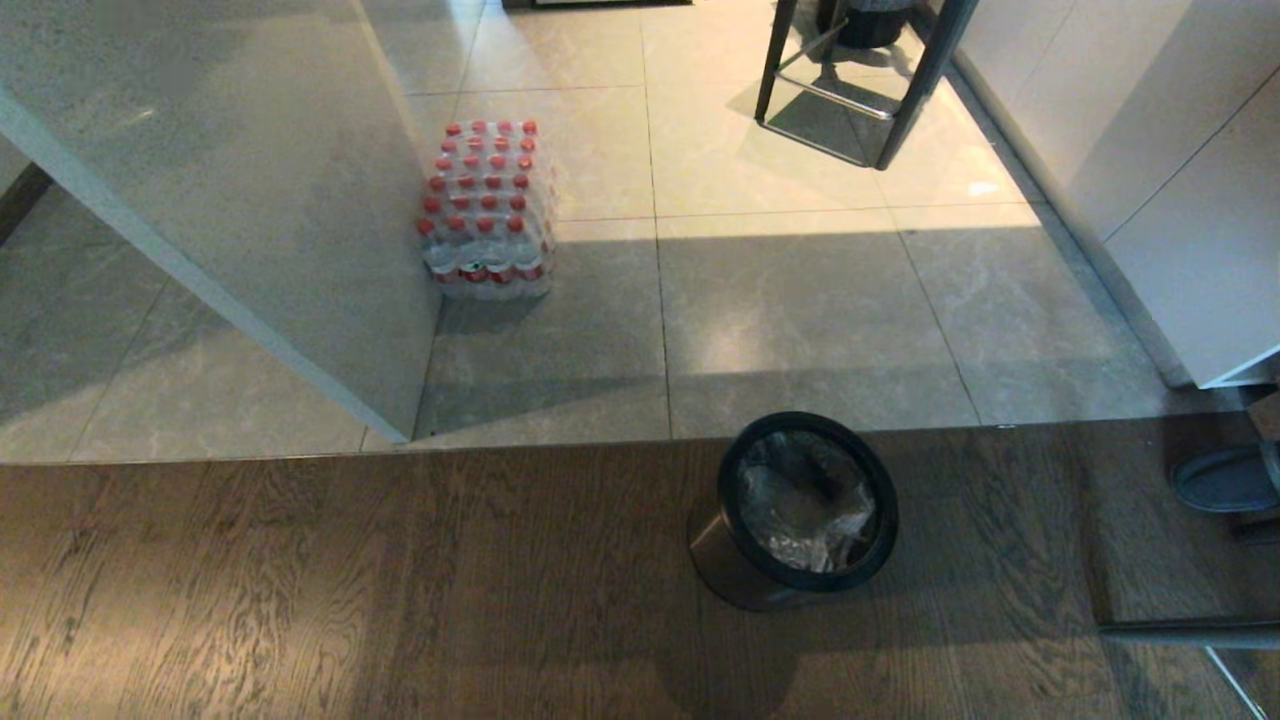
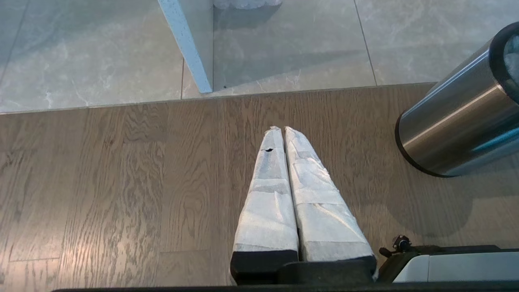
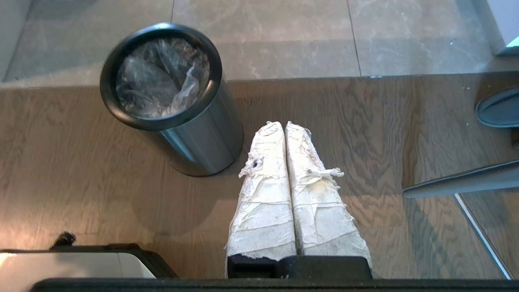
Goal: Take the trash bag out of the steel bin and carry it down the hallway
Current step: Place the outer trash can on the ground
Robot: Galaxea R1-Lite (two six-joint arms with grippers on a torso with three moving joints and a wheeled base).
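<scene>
The steel bin (image 1: 793,515) stood upright on the brown wood floor (image 1: 350,590), just beside the line where the wood met the grey floor tiles (image 1: 800,320). It had a shiny steel side and a black rim. The trash bag (image 1: 805,505) was still inside the bin. It was thin, clear and crinkly, and a bit of it poked up near the rim.

No arm showed in the head view. In the left wrist view, the left gripper (image 2: 283,129) hung over the wood floor with its jaws pressed together and nothing in them. Its two fingers (image 2: 269,194) were wrapped in white tape. The bin lay off to one side of it, well apart. In the right wrist view, the right gripper (image 3: 284,123) also hung over the wood floor, near the bin but not touching it. Its jaws were pressed together too, and they held nothing. The tape on them looked worn and frayed.

Farther back on the tiles, a wrapped pack of bottles with red caps (image 1: 487,210) sat against a pale wall (image 1: 260,190). The dark metal legs of a stool (image 1: 850,90) stood at the far end. A white cabinet (image 1: 1180,180) ran along the right side. A dark shoe (image 1: 1225,478) lay on the wood at the right edge.
</scene>
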